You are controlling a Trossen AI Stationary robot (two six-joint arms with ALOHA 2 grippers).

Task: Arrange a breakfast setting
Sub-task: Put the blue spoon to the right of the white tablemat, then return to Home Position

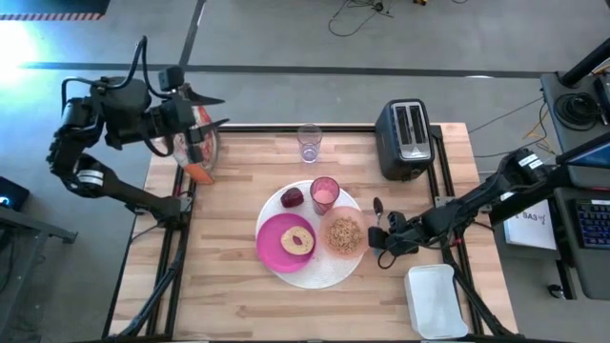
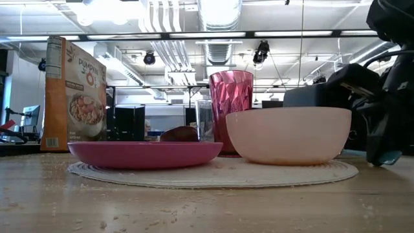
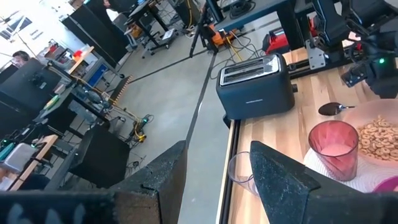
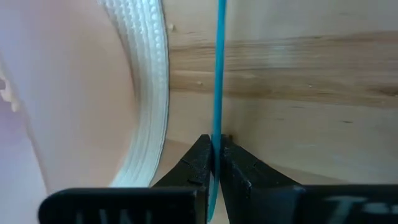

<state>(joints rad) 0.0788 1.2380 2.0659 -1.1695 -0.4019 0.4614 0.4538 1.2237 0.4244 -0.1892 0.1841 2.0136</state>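
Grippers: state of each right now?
Left gripper: part open and empty, high above the table's far left corner.
Right gripper: jaws shut on the spoon's teal handle, beside the white plate.

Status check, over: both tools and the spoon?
Right tool shut on spoon handle, beside white plate. Left tool part open and empty, high above table's far-left corner. Nothing blocking.

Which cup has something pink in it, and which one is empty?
The pink cup standing on the big white plate looks pink inside. The clear cup stands alone behind it, looking empty.
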